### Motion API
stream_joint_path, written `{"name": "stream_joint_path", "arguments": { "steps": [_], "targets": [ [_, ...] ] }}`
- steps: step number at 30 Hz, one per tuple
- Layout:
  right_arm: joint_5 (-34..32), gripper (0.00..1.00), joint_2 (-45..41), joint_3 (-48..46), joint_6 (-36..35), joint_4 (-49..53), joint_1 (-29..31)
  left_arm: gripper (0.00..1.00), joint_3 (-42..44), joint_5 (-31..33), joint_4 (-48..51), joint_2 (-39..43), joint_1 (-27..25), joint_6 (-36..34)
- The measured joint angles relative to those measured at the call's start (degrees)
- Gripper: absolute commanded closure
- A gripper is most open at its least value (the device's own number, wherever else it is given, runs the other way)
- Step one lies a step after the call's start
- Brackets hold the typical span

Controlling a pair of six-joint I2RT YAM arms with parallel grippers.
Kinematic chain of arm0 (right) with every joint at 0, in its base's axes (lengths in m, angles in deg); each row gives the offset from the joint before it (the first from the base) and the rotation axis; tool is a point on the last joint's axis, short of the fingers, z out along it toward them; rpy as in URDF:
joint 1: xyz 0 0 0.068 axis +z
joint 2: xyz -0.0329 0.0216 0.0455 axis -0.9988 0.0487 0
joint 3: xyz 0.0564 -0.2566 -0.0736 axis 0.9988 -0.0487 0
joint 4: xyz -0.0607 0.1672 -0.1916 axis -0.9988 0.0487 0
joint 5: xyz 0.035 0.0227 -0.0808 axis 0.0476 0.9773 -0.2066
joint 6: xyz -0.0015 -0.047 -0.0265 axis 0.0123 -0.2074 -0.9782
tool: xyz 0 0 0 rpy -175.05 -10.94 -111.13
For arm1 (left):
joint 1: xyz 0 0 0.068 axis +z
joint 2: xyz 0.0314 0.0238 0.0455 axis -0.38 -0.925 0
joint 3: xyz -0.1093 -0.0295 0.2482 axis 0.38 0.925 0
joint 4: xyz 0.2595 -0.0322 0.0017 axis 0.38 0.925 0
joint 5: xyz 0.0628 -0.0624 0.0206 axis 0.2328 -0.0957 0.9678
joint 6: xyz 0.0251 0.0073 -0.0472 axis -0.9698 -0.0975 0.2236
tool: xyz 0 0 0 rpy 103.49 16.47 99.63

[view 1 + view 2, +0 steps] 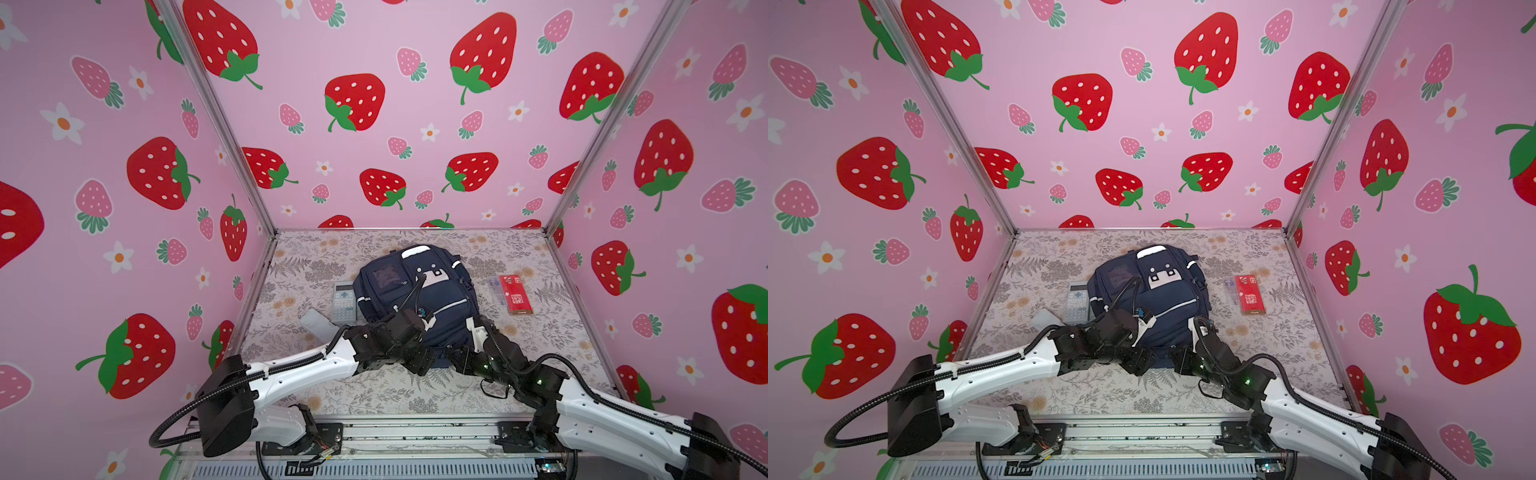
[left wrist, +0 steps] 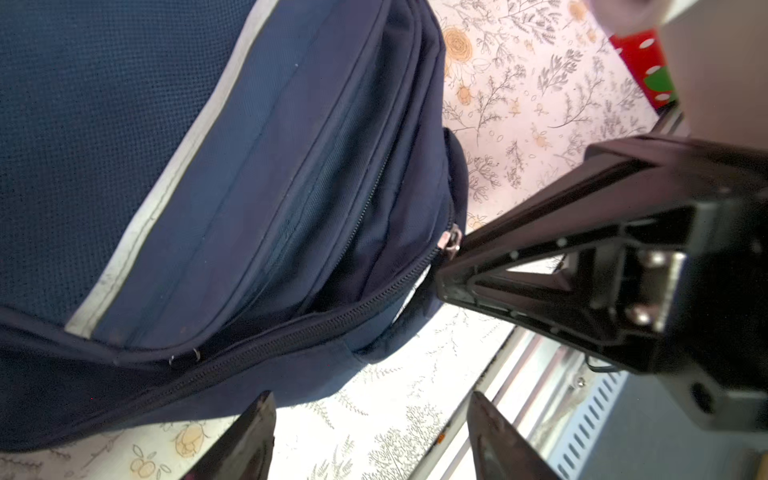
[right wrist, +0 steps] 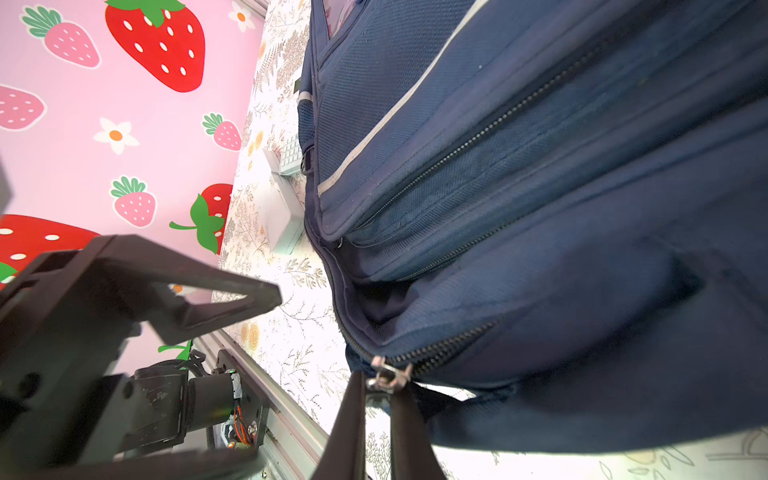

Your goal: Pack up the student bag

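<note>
- right gripper [image 3: 380, 388] fingers [image 3: 353, 403] pinched together on the metal zipper pull [image 3: 388, 372] at the near end of the student bag [image 3: 540, 208]; nothing else is in the grip
- left wrist view confirms it: the right gripper's tip sits right at the zipper pull [image 2: 451, 243]
- left gripper [image 2: 370, 399] fingers [image 2: 253, 432] are spread wide and hold nothing; only bare table shows between them, just off the bag's near edge
- zip teeth running away from the pull look closed along the stretch on show; can't tell if any part is parted
- student bag [image 1: 415, 291] lies flat at the middle of the table [image 1: 374, 390], front up, white patch toward the back wall; both arms meet at its near end
- loose items outside the bag: calculator [image 1: 344, 301] touching or just beside its left flank, pale grey case [image 1: 316, 324] next to that, red pack [image 1: 515, 294] and clear case [image 1: 493, 286] on the right, apart from the bag
- progress: early, judging by the layout; the pull is gripped, no compartment is visibly open, and nothing seems packed
- left to do: run the zip open, probably with the free gripper bracing the fabric, load the four items, close up
- risk: the small pull could slip out of the pinch, or the whole bag could drag along instead of unzipping
</note>
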Motion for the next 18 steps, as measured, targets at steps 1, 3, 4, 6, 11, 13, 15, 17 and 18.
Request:
{"name": "stream_joint_path", "arguments": {
  "steps": [1,3,4,6,11,13,15,17,18],
  "targets": [
    [0.2,1.0,0.0,0.0,0.0,0.0,0.0,0.26,0.0,0.1,-0.9,-1.0,0.3,-1.3],
    [0.5,1.0,0.0,0.0,0.0,-0.1,0.0,0.23,-0.3,0.1,-1.9,-3.3,0.7,-3.4],
    [0.7,1.0,0.0,0.0,0.0,-0.1,-0.1,0.22,-0.8,-0.1,-2.1,-4.8,0.7,-4.4],
    [0.8,1.0,-0.1,0.0,0.2,0.0,-0.1,0.22,-1.7,-0.3,-2.7,-7.5,0.7,-5.6],
    [0.8,1.0,-1.1,0.0,0.7,1.1,-0.4,0.53,-3.5,-0.9,-3.6,-11.6,0.7,-7.9],
    [0.7,1.0,-1.5,0.0,1.1,1.5,-0.4,0.81,-4.5,-1.5,-3.8,-12.4,0.7,-8.7],
    [0.2,1.0,-2.0,0.0,1.3,2.3,-0.5,1.0,-5.2,-2.1,-3.8,-12.7,0.6,-9.3],
    [0.1,1.0,-2.8,0.0,1.5,2.9,-1.3,1.0,-5.3,-2.1,-4.2,-12.4,0.0,-9.7],
    [0.2,1.0,-3.5,0.0,1.5,3.4,-2.1,1.0,-5.2,-1.8,-4.3,-12.1,-0.1,-10.1]
  ]
}}
